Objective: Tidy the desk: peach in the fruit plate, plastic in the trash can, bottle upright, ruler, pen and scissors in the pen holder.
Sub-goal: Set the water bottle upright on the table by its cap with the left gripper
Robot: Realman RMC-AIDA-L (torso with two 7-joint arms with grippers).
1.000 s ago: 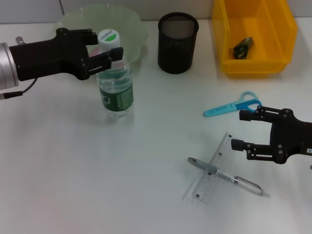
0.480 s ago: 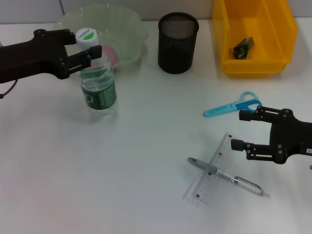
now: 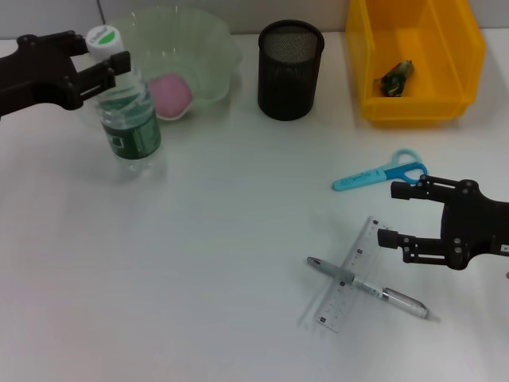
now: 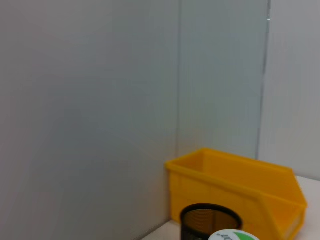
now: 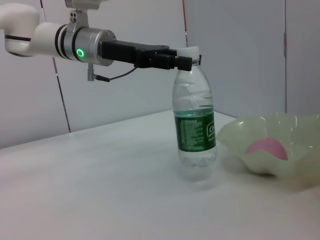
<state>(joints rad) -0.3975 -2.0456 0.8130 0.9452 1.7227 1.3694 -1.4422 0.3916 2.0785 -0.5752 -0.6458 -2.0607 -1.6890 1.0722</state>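
- Left gripper [image 3: 102, 65] is clamped on the bottle [image 3: 127, 119] at the neck, just under the white-and-green cap. A grip this high keeps the body vertical and clear of the fingers.
- The bottle stands upright on the desk [image 3: 199, 263], just beside the fruit plate [image 3: 208, 48]. Its base appears to meet the surface in the right wrist view, so I judge the upright step done bar the release.
- The peach [image 3: 170, 95] lies inside the plate, so that item reads as complete.
- A crumpled dark wrapper [image 3: 395, 77] lies in the yellow bin [image 3: 465, 56], presumably the plastic in the trash can.
- Right gripper [image 3: 398, 215] hovers low, jaws apart and empty, between the scissors [image 3: 378, 175] and the ruler [image 3: 347, 274]. It looks staged for either.
- The pen [image 3: 370, 288] lies across the ruler, touching it, so lifting one may drag the other.
- The pen holder [image 3: 290, 70] stands empty-looking, well apart from all three tools.
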